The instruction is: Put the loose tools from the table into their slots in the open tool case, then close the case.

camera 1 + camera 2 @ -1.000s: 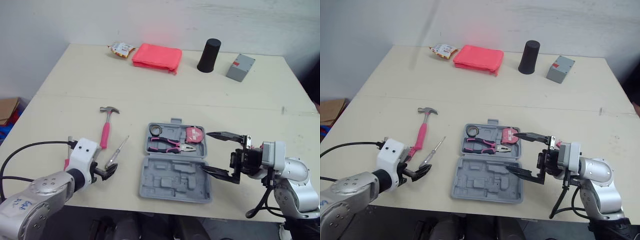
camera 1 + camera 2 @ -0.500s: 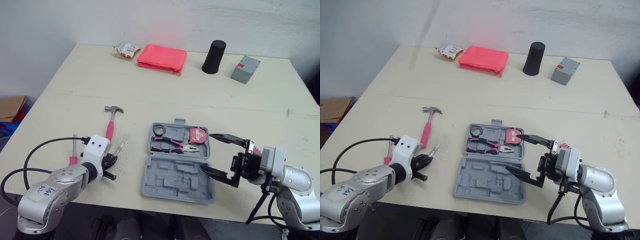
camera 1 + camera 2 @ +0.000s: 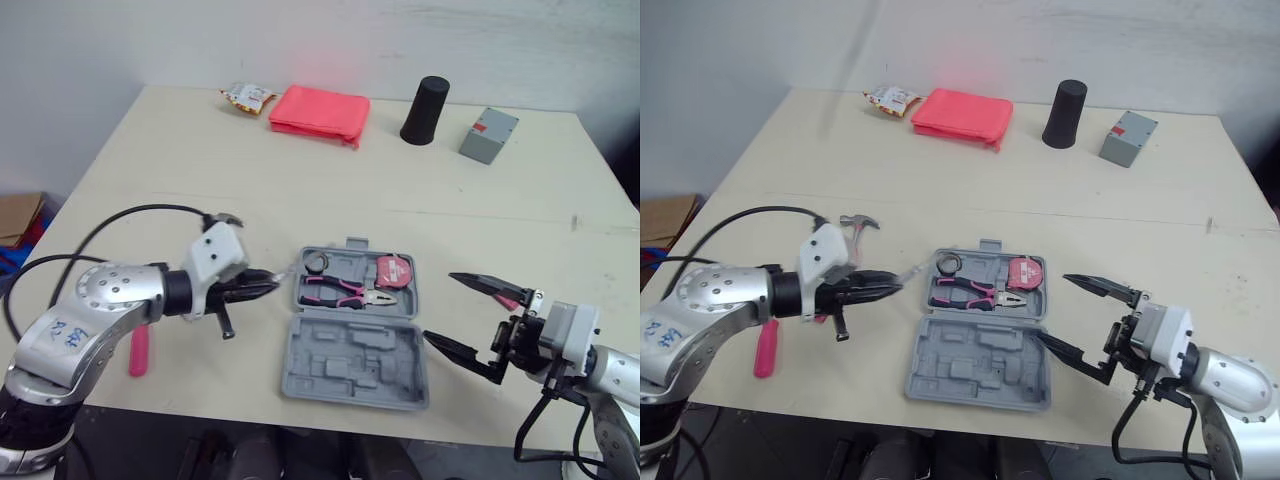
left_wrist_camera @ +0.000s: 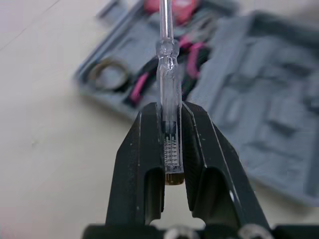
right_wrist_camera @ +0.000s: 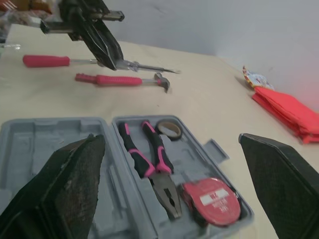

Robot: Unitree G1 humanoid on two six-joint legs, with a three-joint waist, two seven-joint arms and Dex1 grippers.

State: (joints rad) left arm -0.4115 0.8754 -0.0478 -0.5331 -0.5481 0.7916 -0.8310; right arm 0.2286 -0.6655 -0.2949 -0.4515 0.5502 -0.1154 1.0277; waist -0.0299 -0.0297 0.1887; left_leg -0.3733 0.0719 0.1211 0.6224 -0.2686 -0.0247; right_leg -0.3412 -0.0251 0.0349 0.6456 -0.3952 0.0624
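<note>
The left gripper (image 4: 169,112) has its 2 black fingers pinching a clear-handled screwdriver (image 4: 168,74), whose shaft points at the open grey plastic tool case (image 3: 350,355) on the tabletop. The right gripper (image 3: 440,306) hovers just beside the case's right side, fingers spread wide.

**Left tool clamped, right tool spread wide**

The left arm (image 3: 105,297) is bent at the elbow, with the forearm turned toward the robot's right. The left tool (image 3: 262,287) is held roughly level, and both of its black fingers (image 4: 147,149) are pressed against the clear handle of a screwdriver (image 4: 169,84). The right arm (image 3: 612,370) is seen low at the robot's right. The right tool (image 3: 440,306) is pointed toward the robot's left, with its two fingers spread far apart.
</note>
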